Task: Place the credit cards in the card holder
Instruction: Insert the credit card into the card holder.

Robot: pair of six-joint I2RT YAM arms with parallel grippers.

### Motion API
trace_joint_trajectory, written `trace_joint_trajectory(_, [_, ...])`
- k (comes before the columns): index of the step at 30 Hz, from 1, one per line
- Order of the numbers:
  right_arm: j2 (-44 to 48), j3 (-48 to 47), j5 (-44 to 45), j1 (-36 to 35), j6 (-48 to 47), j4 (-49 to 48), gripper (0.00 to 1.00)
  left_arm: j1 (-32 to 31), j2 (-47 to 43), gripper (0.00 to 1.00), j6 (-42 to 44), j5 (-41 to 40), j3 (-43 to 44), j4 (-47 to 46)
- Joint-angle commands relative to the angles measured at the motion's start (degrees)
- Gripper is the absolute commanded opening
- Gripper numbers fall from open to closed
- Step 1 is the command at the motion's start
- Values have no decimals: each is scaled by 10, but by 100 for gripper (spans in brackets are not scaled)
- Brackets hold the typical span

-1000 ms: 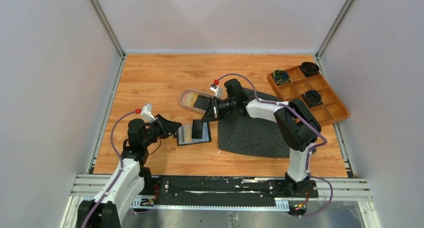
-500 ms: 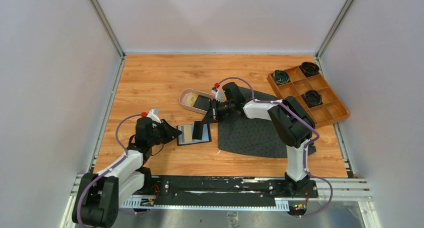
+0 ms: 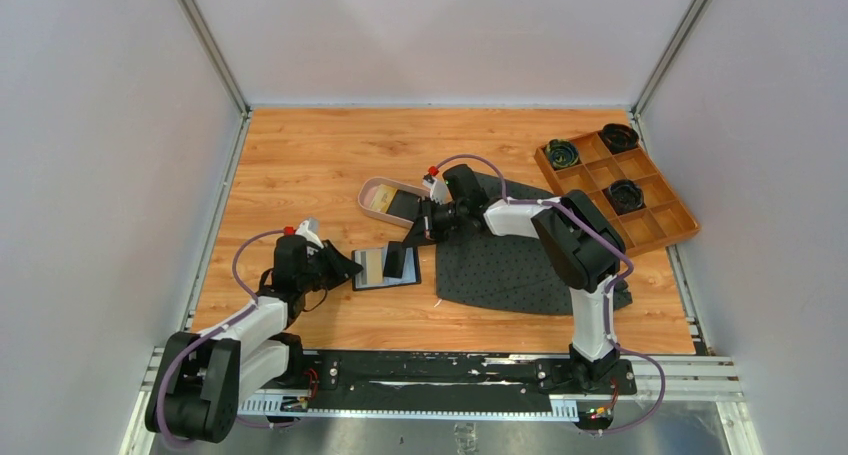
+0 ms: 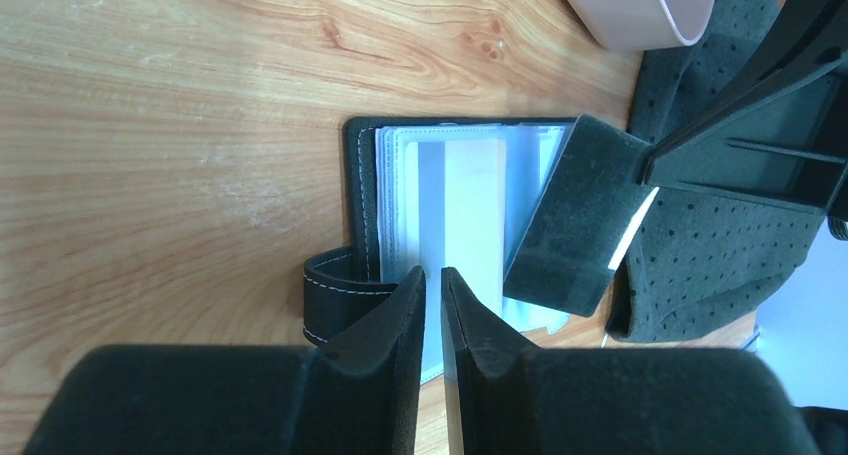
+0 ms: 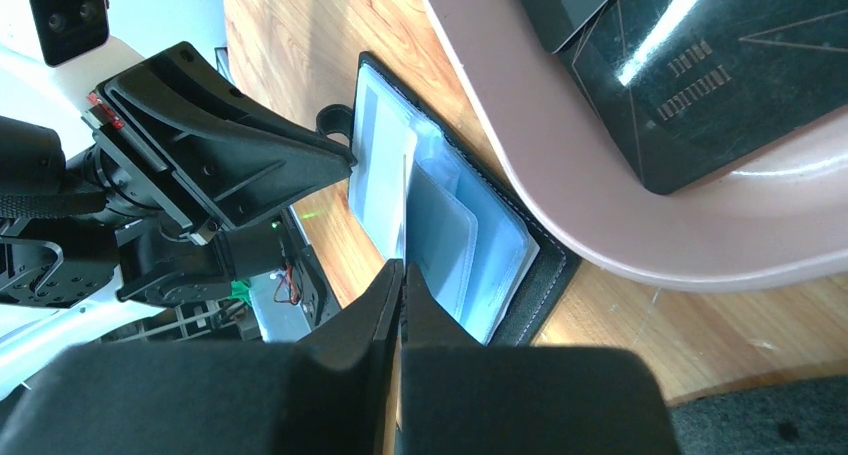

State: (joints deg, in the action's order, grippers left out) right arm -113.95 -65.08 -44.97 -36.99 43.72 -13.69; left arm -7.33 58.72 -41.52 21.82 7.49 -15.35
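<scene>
The card holder (image 3: 372, 269) lies open on the wood, its clear sleeves up and a pale card in the top sleeve (image 4: 470, 195). My right gripper (image 3: 410, 237) is shut on a black credit card (image 3: 395, 260), held tilted over the holder's right half (image 4: 575, 215); in the right wrist view the card shows edge-on (image 5: 408, 195). My left gripper (image 4: 433, 277) stands at the holder's left edge beside the snap tab (image 4: 335, 300), its jaws a narrow slit apart with nothing visible between them. More credit cards, one gold (image 3: 378, 201) and one black (image 5: 700, 85), lie in the pinkish tray (image 3: 371, 188).
A black perforated mat (image 3: 510, 265) lies right of the holder, under the right arm. An orange-brown compartment box (image 3: 650, 215) with dark round items stands at the back right. The tray's rim (image 5: 560, 205) is close behind the holder.
My left gripper has dropped lower at the holder's left edge and its jaws have narrowed. The right gripper with the black card has shifted slightly toward the holder.
</scene>
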Motion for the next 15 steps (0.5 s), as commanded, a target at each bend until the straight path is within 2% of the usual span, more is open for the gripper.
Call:
trace_joint_trajectory(1, [-3,-13,6,-8,-5,14,0,-3,10,18,15,-13,-9,9])
trace_joint_trajectory(15, [15,-9,-32,-8,2,-12,0,-3,12,17,16,-10,-9,9])
